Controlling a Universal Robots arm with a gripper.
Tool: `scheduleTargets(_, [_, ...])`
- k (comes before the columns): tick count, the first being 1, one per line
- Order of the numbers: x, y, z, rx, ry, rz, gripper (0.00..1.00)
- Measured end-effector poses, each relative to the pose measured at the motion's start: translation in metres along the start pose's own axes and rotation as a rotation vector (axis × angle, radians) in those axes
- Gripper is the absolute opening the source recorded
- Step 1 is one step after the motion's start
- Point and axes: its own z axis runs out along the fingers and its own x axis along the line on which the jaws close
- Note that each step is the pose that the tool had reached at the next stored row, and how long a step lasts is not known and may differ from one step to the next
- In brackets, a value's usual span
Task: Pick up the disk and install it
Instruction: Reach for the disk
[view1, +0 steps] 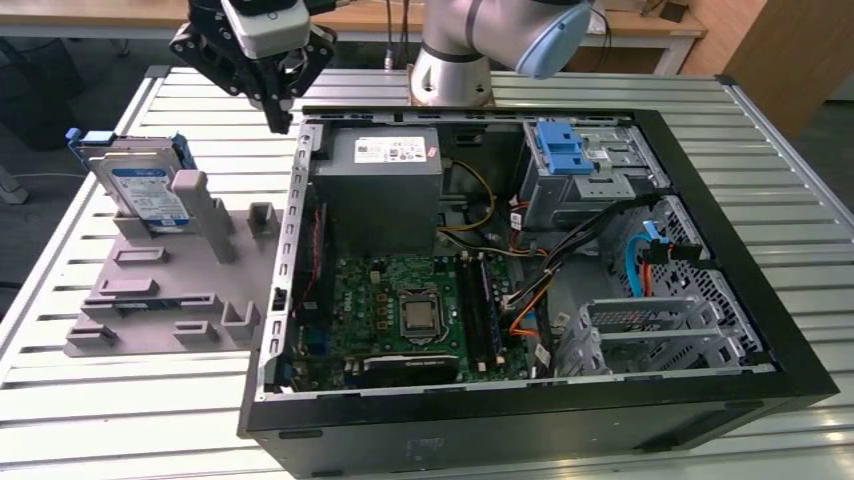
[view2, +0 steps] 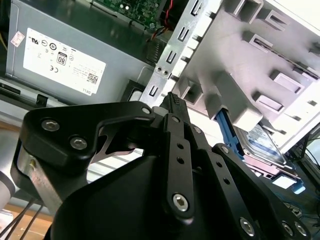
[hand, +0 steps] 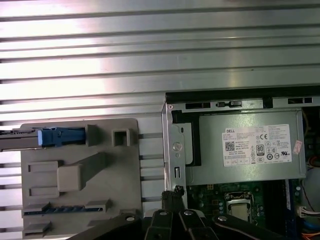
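Hovering beside the case (view1: 534, 430), the hand (view1: 280, 120) is clear of the disk (view1: 144, 190).

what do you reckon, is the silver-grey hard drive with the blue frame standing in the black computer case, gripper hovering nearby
No. The exterior view shows the silver-grey hard drive with the blue frame standing in the grey moulded holder block beside the black computer case, not in it. The gripper does hover nearby.
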Motion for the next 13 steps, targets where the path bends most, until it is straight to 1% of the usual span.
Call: scheduleTargets(13, [0.0118, 0.0005, 0.0009, 0.0000, 0.0007, 0.000, 0.11])
